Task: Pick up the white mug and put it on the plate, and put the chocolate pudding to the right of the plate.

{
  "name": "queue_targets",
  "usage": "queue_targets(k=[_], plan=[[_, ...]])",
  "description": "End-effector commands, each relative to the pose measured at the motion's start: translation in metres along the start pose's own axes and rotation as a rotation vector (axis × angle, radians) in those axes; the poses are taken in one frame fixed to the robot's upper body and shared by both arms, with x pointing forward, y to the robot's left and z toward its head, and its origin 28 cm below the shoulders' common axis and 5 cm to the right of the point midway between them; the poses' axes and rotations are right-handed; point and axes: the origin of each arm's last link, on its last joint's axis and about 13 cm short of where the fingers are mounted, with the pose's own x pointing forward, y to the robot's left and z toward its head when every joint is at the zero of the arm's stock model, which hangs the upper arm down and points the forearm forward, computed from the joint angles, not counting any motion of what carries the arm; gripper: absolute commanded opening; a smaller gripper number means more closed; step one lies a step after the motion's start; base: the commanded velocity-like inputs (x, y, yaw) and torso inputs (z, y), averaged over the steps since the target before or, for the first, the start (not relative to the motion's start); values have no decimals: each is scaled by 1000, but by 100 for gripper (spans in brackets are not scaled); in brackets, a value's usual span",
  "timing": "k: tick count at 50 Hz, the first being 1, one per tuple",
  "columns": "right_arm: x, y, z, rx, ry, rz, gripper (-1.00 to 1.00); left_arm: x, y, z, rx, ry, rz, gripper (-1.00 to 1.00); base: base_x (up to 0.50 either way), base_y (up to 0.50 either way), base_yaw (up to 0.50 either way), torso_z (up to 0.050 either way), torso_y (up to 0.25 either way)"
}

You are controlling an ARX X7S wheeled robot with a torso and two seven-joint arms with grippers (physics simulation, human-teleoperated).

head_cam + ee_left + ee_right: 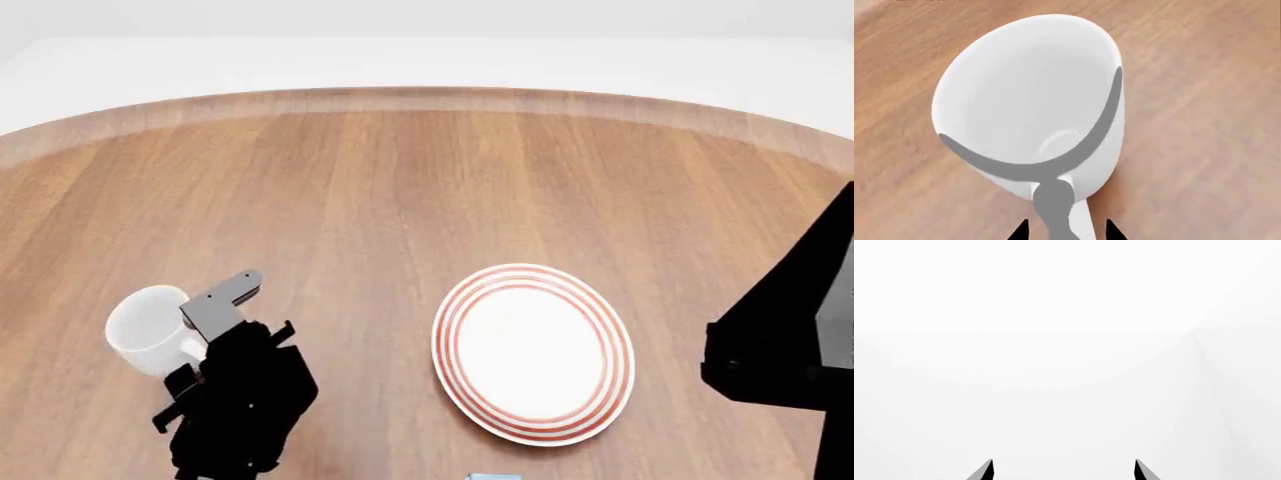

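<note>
At the near left of the wooden worktop [400,200] the white mug [150,328] stands upright, its open mouth facing up and its loop handle [1079,216] turned toward the robot. The left gripper [211,335] sits right at the mug's near right side, its dark arm running back toward the near edge of the head view. In the left wrist view the two dark fingertips [1019,231] show spread on either side of the handle, one on each flank, not visibly pressed onto it, so the left jaws read as spread around the handle; the mug rests on the wood.

Right of the mug, across a bare stretch of wood, lies the plate [534,352], round and white with red rings near its rim, flat on the worktop and well apart from the mug. Nothing lies on the plate.

At the near edge of the head view, just near of the plate's left half, a small light-blue sliver [491,477] peeks into view; too little shows to tell what it is.

At the far right the right arm [787,350] hangs dark above the worktop's edge, well clear of the plate. In the right wrist view the right gripper [1063,470] faces only blank white, its two fingertips spread apart and pinching nothing.
</note>
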Motion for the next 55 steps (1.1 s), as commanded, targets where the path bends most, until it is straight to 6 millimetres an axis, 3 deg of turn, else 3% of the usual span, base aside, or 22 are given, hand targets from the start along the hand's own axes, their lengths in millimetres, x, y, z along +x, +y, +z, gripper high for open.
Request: queue_targets(k=[1, 16, 22, 29, 37, 45, 55], plan=[[0, -1, 1, -22, -9, 5, 100, -1, -3, -1, 3, -3, -28, -100, 0, 0, 0, 0, 0], [1, -1, 0, -27, -1, 9, 100, 3, 0, 0, 3, -6, -46, -100, 0, 0, 0, 0, 0], [0, -1, -2, -29, 3, 12, 100, -3, 5, 11, 46, -139, -157, -100, 0, 0, 0, 0, 0], [0, -1, -1, -31, 5, 12, 100, -29, 18, 39, 140, -407, -363, -100, 0, 0, 0, 0, 0], [0, 0, -3, -33, 9, 16, 100, -65, 34, 60, 322, -612, -781, -100, 0, 0, 0, 0, 0], [0, 0, -3, -33, 10, 18, 100, -82, 45, 77, 471, -565, -1090, -100, 0, 0, 0, 0, 0], [1, -1, -2, -34, 9, 14, 100, -84, 37, 100, 593, -534, -1267, -100, 0, 0, 0, 0, 0]])
